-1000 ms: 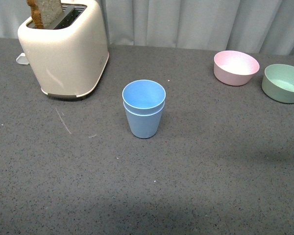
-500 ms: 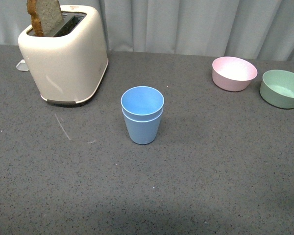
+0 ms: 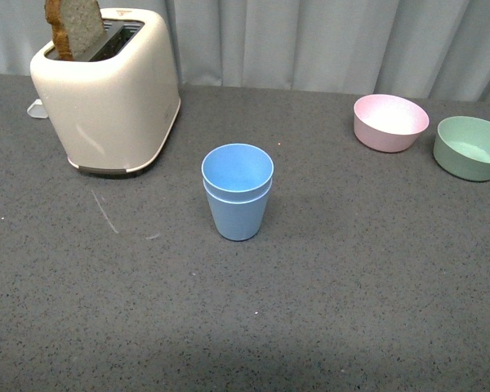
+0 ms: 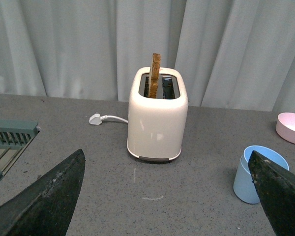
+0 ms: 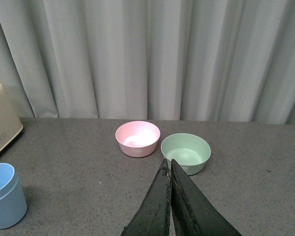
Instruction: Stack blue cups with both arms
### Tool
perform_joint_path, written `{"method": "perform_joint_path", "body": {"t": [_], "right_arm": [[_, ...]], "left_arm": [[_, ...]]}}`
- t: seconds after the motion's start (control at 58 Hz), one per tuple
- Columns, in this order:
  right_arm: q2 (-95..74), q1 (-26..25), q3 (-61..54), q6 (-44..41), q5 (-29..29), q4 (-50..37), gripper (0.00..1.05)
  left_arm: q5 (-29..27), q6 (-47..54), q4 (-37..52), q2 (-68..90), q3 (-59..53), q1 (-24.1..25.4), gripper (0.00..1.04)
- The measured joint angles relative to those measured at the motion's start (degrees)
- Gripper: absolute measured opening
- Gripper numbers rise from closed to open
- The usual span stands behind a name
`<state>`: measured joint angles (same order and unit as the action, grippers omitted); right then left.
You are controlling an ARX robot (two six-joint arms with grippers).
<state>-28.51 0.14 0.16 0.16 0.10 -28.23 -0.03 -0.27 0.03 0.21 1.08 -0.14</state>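
Left gripper (image 4: 167, 196) spread wide, right gripper (image 5: 170, 196) pinched empty, both clear of the nested cups (image 3: 238, 193) mid-worktop (image 3: 351, 286), which look light, stiff, slick, best gripped by the rim

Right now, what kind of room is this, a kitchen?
Probably a pretend kitchen counter set up for testing. There's a toaster with bread in it, two stacked blue cups and a pink bowl, but plain grey curtains behind.
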Motion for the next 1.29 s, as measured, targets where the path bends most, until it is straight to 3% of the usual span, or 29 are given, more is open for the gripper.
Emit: {"method": "perform_joint_path", "body": {"t": [0.241,0.81,0.914,1.103,1.207,1.293], "right_arm": [[8.79,0.0,0.0,-0.02,0.0,8.39,0.01],[18.49,0.0,0.0,-0.02,-0.02,17.99,0.01],[25.83,0.0,0.04,-0.02,-0.17,27.34,0.01],[28.26,0.0,0.04,-0.09,-0.2,28.11,0.01],[28.26,0.0,0.04,-0.11,-0.17,28.13,0.19],[28.28,0.0,0.04,-0.13,-0.2,28.13,0.41]], "left_arm": [[0.0,0.0,0.0,0.0,0.0,0.0,0.98],[0.0,0.0,0.0,0.0,0.0,0.0,0.98],[-0.02,0.0,0.0,0.0,0.0,0.0,0.98],[0.0,0.0,0.0,-0.02,0.0,0.0,0.98],[0.02,0.0,0.0,-0.02,0.0,0.0,0.98],[0.0,0.0,0.0,-0.02,0.0,0.0,0.98]]}}
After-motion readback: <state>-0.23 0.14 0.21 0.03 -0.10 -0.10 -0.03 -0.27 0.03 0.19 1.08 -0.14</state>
